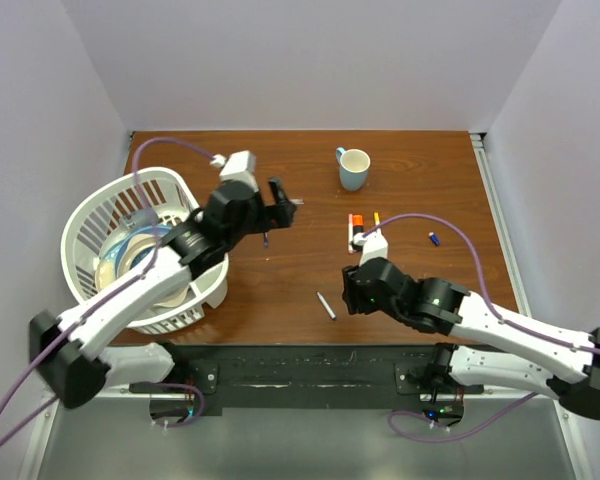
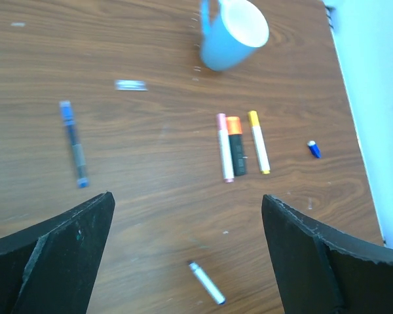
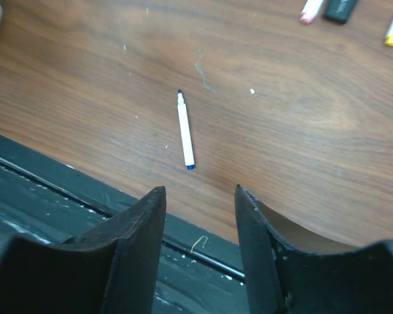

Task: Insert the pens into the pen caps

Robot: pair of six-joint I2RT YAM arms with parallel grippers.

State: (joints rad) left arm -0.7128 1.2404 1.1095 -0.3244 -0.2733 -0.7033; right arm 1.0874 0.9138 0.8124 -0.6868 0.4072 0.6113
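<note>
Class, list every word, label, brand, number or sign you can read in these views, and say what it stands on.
No text can be read anywhere.
blue mug: plain, no print visible.
black highlighter and white pen: any print is too small to tell.
small pale strip near the mug: blurred, unreadable.

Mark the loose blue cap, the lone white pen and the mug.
loose blue cap [image 2: 314, 149]: left wrist view, its middle.
lone white pen [image 3: 185, 131]: right wrist view, mid-barrel.
mug [image 2: 216, 52]: left wrist view, blue side wall.
</note>
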